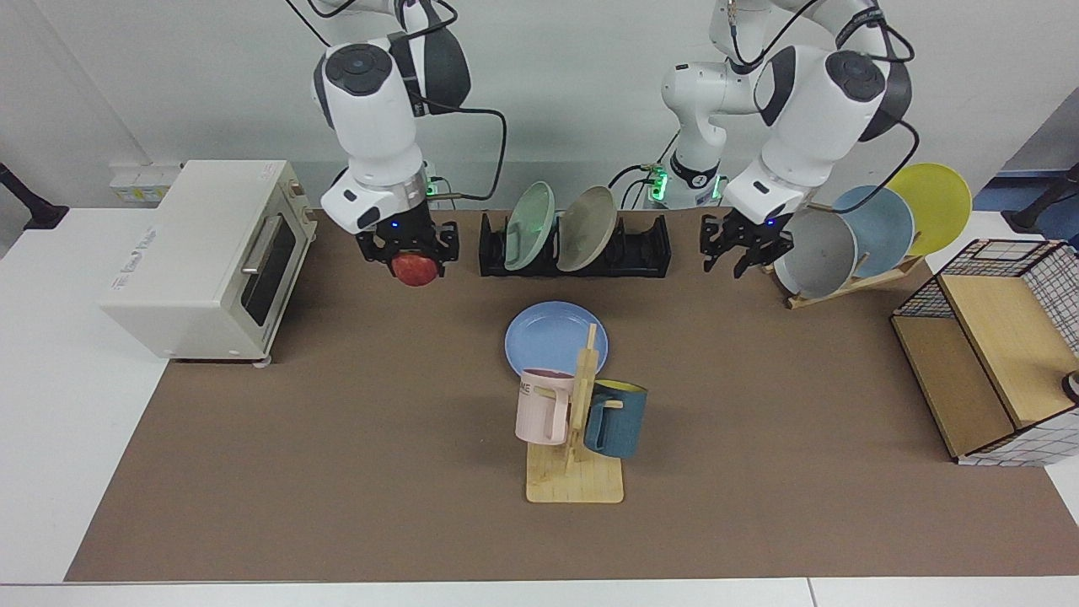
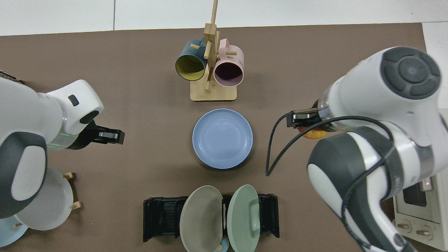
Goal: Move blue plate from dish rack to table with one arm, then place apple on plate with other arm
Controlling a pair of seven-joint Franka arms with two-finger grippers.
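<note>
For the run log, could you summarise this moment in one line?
blue plate: on table | right hand: holds apple | left hand: open, empty

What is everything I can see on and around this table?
Blue plate: one, periwinkle, flat on the table mid-mat.
Apple: one, red, held above the mat.
Dish rack: one, black, far edge.
Rack plates: two, pale green and beige, upright in it.
Wooden rack plates: three, grey, sky-blue, yellow.
Mug stand: one, wooden, holding pink mug and teal mug.
Toaster oven: one, cream.
Wire basket: one, holding wood.
Right gripper: fingers shut on the apple.
Left gripper: open, beside the grey plate.
</note>
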